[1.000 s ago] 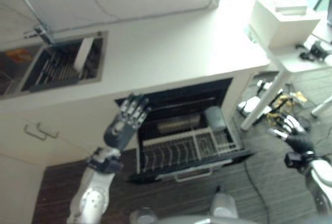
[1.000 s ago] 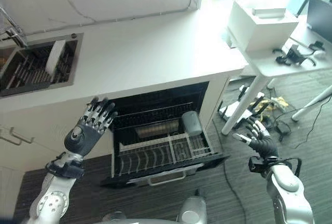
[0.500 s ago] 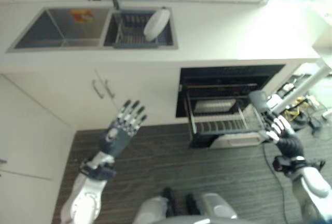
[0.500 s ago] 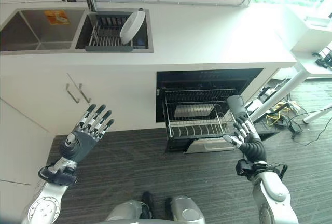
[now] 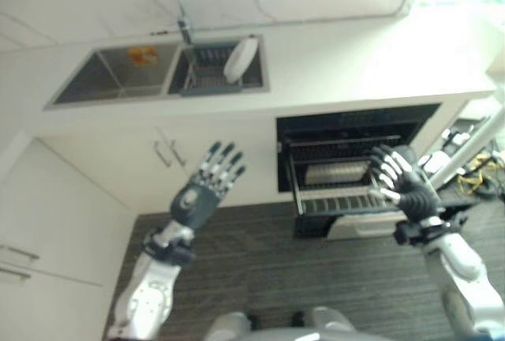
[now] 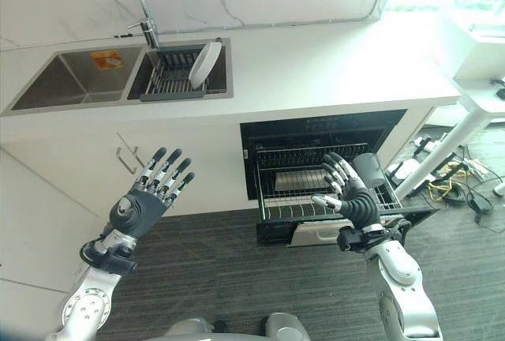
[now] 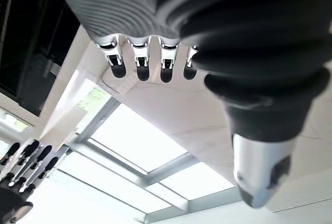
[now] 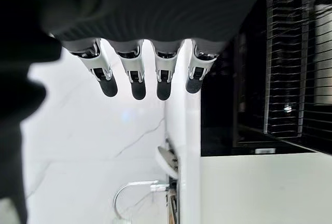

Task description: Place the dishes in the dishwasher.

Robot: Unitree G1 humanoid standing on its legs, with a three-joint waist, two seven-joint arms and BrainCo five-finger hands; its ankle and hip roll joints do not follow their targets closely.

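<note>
Now both hands are up and spread, holding nothing — left hand (image 6: 146,203) by the cabinet, right hand (image 6: 347,192) before the dishwasher rack (image 6: 293,203). White plate (image 6: 203,65) stands on edge in the sink rack (image 6: 162,80) — likely stiff, slick, breakable; take its rim

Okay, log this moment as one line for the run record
phase: before pickup | left robot hand: open, raised, empty | right robot hand: open, empty, by rack | plate: upright in sink drainer | dishwasher: open, rack out

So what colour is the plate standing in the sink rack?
White; the plate shows best in the right eye view.
</note>
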